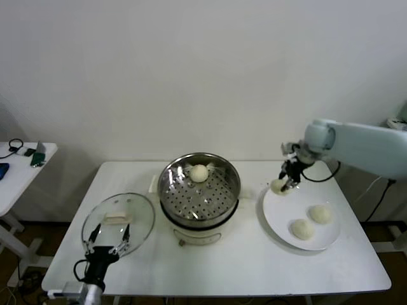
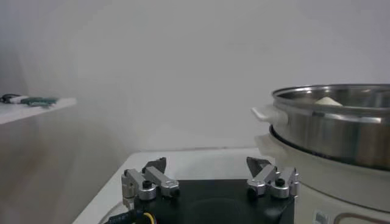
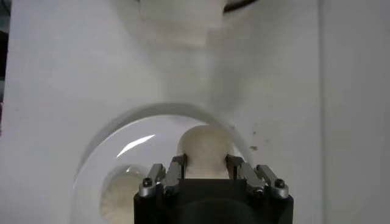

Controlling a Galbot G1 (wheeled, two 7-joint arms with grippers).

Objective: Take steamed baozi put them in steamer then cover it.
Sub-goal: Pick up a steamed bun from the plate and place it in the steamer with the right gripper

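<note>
Right arm (image 1: 365, 146): pale blue-white shell, rounded joint, black cables at wrist. Grippers: black body, silver finger links (image 2: 149, 184), black screws (image 3: 279, 182).

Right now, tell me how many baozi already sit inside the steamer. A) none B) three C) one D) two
C: a single baozi lies on the perforated tray of the steamer; two more remain on the plate, and the right pincer is shut on a fourth.
</note>
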